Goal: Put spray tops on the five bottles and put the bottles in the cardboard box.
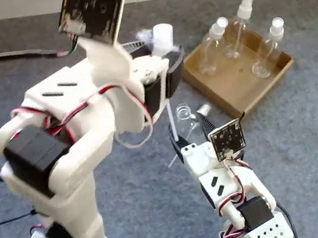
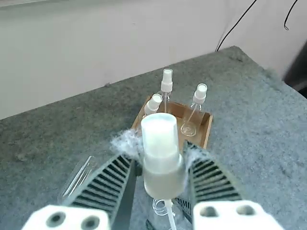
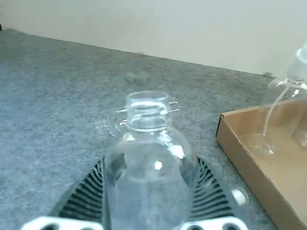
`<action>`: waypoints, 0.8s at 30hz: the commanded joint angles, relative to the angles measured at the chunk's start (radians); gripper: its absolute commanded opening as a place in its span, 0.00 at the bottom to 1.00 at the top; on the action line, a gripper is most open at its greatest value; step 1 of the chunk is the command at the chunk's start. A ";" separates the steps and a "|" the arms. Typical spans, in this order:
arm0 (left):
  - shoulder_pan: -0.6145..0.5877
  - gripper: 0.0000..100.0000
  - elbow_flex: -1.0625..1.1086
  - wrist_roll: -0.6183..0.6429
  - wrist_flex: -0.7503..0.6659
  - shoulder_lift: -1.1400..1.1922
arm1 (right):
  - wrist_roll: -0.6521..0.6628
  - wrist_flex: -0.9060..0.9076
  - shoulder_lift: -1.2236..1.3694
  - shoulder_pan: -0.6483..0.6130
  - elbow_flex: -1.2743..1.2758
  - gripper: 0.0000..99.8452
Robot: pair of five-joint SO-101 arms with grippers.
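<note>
nearest, toward 6 o'clock in the high view, the right gripper (image 1: 190, 129) has its jaws clamped on the round body of a clear open bottle (image 3: 146, 158), which stands upright with its bare neck up. just beyond it a second bare bottle (image 2: 79, 176) lies on its side on the grey table (image 1: 310, 148). toward 12 o'clock from the held bottle, the left gripper (image 2: 160, 165) is closed on a white spray top (image 2: 159, 139). the top sits cap up, and its thin dip tube (image 1: 173, 126) hangs toward the bottle's mouth. whether the tube's end is inside the neck cannot be told. farthest, at 2 o'clock, the cardboard box (image 1: 233, 85) holds three bottles with tops on (image 1: 238, 29).

the step in hand looks like seating this top. the likely trouble is the tube: if it hangs a little off the mouth it can catch the rim and bend, or push the top askew in the jaws. the bottle's smooth round wall may slip or twist in its grip when the top is pressed or turned, and a tilted neck would let the collar jam crooked. a wide swing could also nudge the lying bottle and set it rolling.
</note>
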 commanded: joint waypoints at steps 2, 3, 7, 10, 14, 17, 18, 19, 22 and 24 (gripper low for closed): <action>0.013 0.00 0.194 -0.029 0.003 -0.163 | -0.008 -0.024 -0.007 -0.012 0.159 0.01; 0.012 0.00 0.245 -0.031 0.000 -0.191 | -0.008 -0.024 -0.007 -0.012 0.159 0.01; 0.004 0.00 0.432 -0.032 -0.044 -0.274 | -0.006 -0.024 -0.007 -0.012 0.159 0.01; 0.004 0.00 0.561 -0.032 -0.193 -0.318 | -0.008 -0.024 -0.007 -0.012 0.159 0.01; 0.004 0.00 0.728 -0.032 -0.417 -0.364 | -0.008 -0.024 0.001 -0.012 0.159 0.01; -0.010 0.00 0.852 -0.032 -0.571 -0.398 | -0.006 0.007 -0.007 -0.012 0.159 0.01; -0.028 0.00 0.891 -0.032 -0.623 -0.409 | -0.006 0.019 -0.007 -0.012 0.159 0.01; -0.048 0.00 0.929 -0.032 -0.680 -0.421 | -0.005 0.025 -0.007 -0.012 0.159 0.01; -0.122 0.00 1.055 -0.032 -0.847 -0.444 | -0.005 0.021 -0.007 -0.012 0.159 0.01; -0.156 0.00 1.145 -0.032 -0.944 -0.458 | -0.003 0.019 -0.007 -0.015 0.159 0.01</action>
